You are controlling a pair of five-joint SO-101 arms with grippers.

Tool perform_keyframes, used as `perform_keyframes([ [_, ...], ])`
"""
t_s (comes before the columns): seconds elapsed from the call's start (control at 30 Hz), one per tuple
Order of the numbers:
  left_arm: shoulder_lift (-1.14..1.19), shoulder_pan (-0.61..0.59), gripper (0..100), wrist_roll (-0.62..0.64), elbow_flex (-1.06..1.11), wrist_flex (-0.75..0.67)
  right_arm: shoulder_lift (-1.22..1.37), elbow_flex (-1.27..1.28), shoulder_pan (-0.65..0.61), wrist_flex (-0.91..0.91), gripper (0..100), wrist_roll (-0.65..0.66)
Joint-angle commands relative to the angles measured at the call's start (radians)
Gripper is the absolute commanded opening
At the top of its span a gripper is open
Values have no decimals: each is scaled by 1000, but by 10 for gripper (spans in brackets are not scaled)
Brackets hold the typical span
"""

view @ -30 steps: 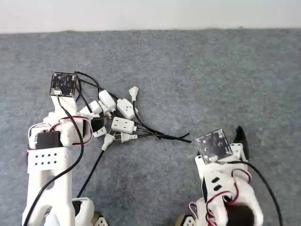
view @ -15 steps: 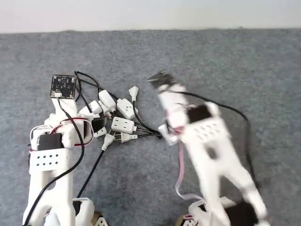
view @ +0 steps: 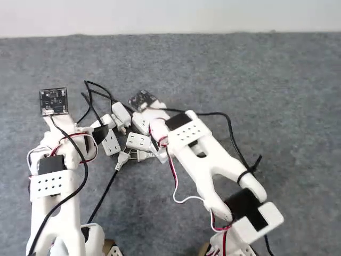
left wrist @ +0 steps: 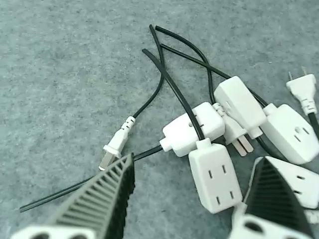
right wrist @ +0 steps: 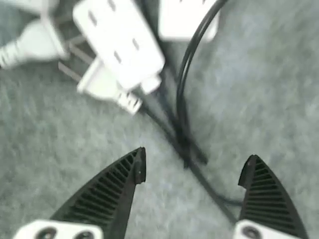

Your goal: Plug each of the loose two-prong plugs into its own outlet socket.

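The left gripper [left wrist: 196, 162] has its jaws spread wide and holds nothing. It hangs low over a white outlet socket [left wrist: 215, 179] that lies flat on the grey carpet [left wrist: 60, 64]. Just beside one of its fingers [left wrist: 107, 199] lies a loose two-prong plug [left wrist: 115, 145] on a black cord [left wrist: 149, 94]. A second socket [left wrist: 291, 132] and a small white plug [left wrist: 303, 88] lie on the far side of the heap. The right gripper [right wrist: 196, 155] is also open and empty, poised over a bundle of black cords [right wrist: 182, 124]. Near it is a socket block [right wrist: 119, 42], with a flat-pronged plug [right wrist: 102, 83] just beside that block. A second ago the right arm was folded back at the near right of the carpet. It has since swung across, so that in the high view it lies over the middle of the heap. The left arm has shifted a little, and its wrist now sits farther left.
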Motion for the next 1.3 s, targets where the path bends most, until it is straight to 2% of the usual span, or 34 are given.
perform_keyframes([
  [0.0,2,-9,359,20,-7,-43,35,-149,-7,4,308,-86],
  [0.13,2,-57,359,20,19,-112,124,-313,-5,8,308,-155],
  [0.53,2,-69,359,20,22,-120,556,-852,-4,7,308,-420],
  [0.7,2,-69,359,20,19,-120,734,-1049,-4,10,308,-440],
  [0.93,2,-69,359,15,19,-120,832,-1178,7,74,307,-440],
  [1.27,2,-69,359,15,22,-120,834,-1183,70,127,307,-480],
])
